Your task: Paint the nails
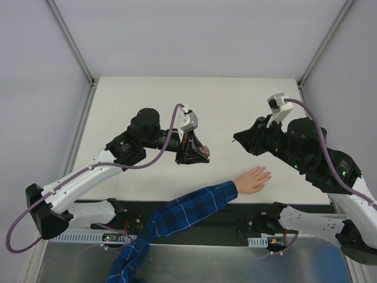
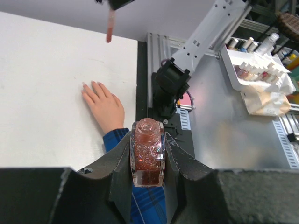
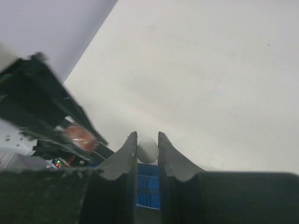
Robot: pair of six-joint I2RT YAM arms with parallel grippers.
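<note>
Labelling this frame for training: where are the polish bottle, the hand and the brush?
polish bottle [image 2: 147, 154], left wrist view, glittery glass body.
hand [image 1: 254, 178], top external view, back of the hand.
brush [image 2: 110, 28], left wrist view, reddish lower stem.

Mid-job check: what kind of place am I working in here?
Likely a lab robot test cell, not a salon: a white table boxed by aluminium frame posts and plain walls, with a tray of polish bottles on a metal bench beside.

A robotics lab cell: white table [image 1: 235, 100] inside aluminium-profile posts [image 1: 70, 40] and plain grey walls [image 1: 194, 35], steel bench [image 2: 224, 135] alongside.
</note>
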